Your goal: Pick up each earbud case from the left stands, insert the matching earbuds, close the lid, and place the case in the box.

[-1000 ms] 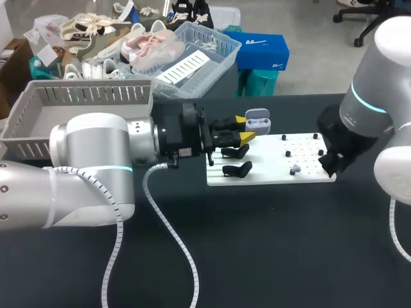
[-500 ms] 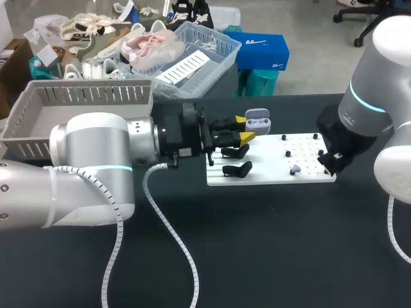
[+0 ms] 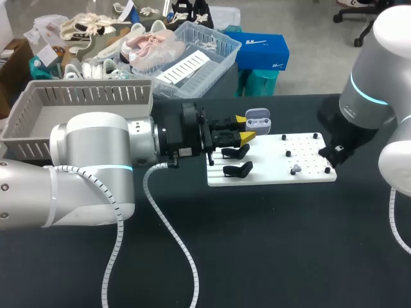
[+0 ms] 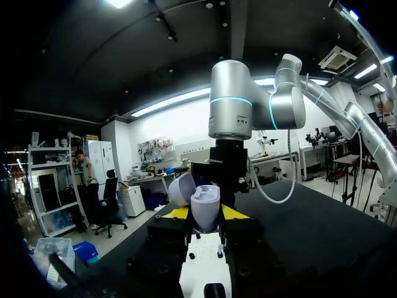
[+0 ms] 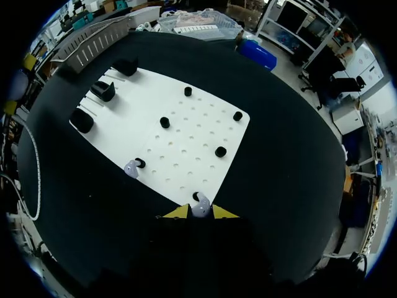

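Note:
My left gripper (image 3: 244, 133) is shut on a lavender earbud case (image 3: 257, 118) with its lid open, held just above the left end of the white board (image 3: 270, 174). In the left wrist view the case (image 4: 204, 207) sits upright between the yellow tips of that gripper (image 4: 205, 213). At the board's near right corner my right gripper (image 5: 200, 212) is shut on a lavender earbud (image 5: 201, 208) beside a black peg. In the head view its fingers are hidden under the wrist (image 3: 334, 151). A second earbud (image 5: 131, 168) (image 3: 294, 170) rests by another peg.
Three empty black case stands (image 3: 236, 152) (image 3: 238, 169) sit on the board's left part, and several black pegs (image 5: 164, 122) dot its right part. A grey slatted box (image 3: 38, 125) stands at the table's back left, behind my left arm.
The right gripper's fingers have closed on the earbud at the board's corner, and that arm has shifted slightly up and back. The left arm and case have stayed put.

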Controlling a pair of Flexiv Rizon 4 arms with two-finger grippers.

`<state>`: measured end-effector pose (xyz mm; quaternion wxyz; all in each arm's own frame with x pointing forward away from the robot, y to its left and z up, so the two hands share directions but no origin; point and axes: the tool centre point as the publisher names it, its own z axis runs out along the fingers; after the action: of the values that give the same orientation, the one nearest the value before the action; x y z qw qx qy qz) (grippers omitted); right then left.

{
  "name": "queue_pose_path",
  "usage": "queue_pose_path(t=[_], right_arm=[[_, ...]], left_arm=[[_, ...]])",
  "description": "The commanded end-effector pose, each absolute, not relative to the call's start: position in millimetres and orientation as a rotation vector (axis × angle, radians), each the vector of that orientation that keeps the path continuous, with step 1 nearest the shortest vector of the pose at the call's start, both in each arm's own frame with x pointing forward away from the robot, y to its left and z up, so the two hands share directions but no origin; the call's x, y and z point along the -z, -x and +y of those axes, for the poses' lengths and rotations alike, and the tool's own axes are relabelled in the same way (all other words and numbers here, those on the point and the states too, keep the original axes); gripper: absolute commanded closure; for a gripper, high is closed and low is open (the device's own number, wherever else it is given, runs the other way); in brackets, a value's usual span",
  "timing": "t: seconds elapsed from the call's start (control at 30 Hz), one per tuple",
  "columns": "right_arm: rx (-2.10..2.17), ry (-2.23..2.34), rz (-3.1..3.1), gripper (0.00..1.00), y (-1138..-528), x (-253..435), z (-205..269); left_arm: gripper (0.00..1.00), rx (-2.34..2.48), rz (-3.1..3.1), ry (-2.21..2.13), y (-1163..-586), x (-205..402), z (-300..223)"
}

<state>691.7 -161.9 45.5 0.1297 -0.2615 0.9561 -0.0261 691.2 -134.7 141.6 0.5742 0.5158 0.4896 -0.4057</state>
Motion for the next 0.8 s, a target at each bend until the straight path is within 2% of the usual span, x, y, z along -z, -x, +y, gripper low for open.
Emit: queue_pose_path(t=[0.03, 0.27, 0.8], right_arm=[[0.122, 0.768, 2.749, 1.0, -675.0, -68.6, -158.4], [0.123, 0.836, 2.711, 1.0, -660.1, -96.1, -139.4], [0.123, 0.836, 2.711, 1.0, -660.1, -96.1, -139.4]], left_arm=[[1.0, 0.947, 1.146, -1.204, -690.7, -141.3, -134.9], [1.0, 0.947, 1.146, -1.204, -690.7, -141.3, -134.9], [1.0, 0.947, 1.146, -1.204, -690.7, -141.3, -134.9]])
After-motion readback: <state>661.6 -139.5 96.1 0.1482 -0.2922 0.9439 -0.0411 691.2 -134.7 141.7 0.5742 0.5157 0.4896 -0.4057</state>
